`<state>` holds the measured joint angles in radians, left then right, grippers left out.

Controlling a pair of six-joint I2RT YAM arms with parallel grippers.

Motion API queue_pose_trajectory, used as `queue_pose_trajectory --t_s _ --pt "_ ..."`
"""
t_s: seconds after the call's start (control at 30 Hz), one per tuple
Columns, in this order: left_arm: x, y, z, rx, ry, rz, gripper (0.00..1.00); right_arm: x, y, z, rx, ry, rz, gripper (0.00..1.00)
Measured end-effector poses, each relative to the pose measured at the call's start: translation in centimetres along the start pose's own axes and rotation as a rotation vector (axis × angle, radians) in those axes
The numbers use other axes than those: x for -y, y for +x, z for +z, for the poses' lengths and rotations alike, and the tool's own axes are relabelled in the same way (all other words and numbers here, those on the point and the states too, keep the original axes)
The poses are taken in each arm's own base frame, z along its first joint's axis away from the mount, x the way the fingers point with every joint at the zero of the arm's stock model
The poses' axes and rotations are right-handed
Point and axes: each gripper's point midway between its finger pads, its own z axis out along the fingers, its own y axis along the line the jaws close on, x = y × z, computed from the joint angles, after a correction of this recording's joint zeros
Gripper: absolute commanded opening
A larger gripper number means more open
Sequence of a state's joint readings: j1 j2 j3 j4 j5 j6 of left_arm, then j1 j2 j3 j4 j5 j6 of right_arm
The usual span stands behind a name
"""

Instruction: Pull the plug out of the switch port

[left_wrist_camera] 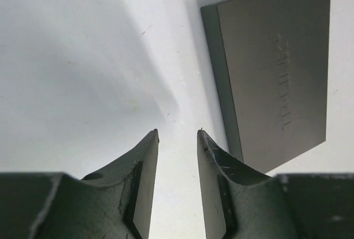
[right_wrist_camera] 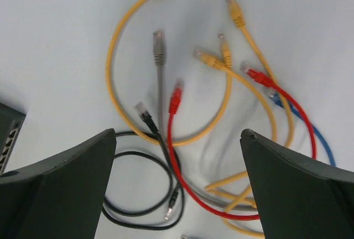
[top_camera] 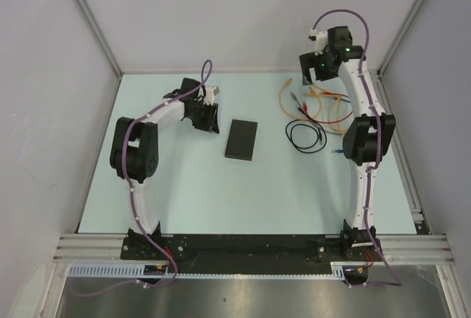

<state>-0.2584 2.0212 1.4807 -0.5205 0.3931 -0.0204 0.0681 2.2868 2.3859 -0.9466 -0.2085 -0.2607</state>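
Note:
The switch (top_camera: 241, 139) is a flat matte-black box lying mid-table, with no cable seen in it from above. In the left wrist view the switch (left_wrist_camera: 276, 78) lies ahead and to the right of my left gripper (left_wrist_camera: 178, 134), which is open and holds nothing. My left gripper (top_camera: 208, 119) sits just left of the box. My right gripper (right_wrist_camera: 178, 132) stands wide open above a heap of loose cables, empty. A black cable (right_wrist_camera: 149, 195) lies coiled below it, its plug (right_wrist_camera: 139, 108) free on the table. The switch's port side (right_wrist_camera: 6, 136) shows at the left edge.
Yellow cables (top_camera: 324, 101), a red cable (right_wrist_camera: 182, 161), a grey cable (right_wrist_camera: 159, 67) and a blue one (right_wrist_camera: 321, 139) lie tangled at the back right. The black coil (top_camera: 305, 135) lies between them and the switch. Walls enclose the table on three sides.

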Motion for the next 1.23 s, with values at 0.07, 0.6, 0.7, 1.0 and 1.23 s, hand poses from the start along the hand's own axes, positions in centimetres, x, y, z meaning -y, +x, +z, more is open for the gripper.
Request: queue_pose_trajectory --t_s 0.07,0.6,0.7,1.0,1.23 --pt "-0.2 0.3 0.2 -0.01 -0.006 -0.006 0.4 -1.6 0.2 0.9 -0.025 0.054 -0.009 1.0" --pt "5.5 1.7 4.1 -0.093 0.087 0.096 0.83 -7.5 -2.2 -0.2 0.034 0.124 -0.003 1.0" --pt "5.3 2.0 2.9 -0.081 0.071 0.098 1.0 -7.8 -2.8 -0.7 0.053 0.121 0.007 1.0" --pt "2.2 -6.8 -8.5 0.204 -0.102 0.11 1.0 -8.5 -8.8 -6.0 0.261 0.158 0.038 1.0" --pt "4.2 -20.3 -24.5 0.729 -0.26 0.215 1.0 -8.5 -14.8 -14.4 0.538 0.177 0.075 1.0"
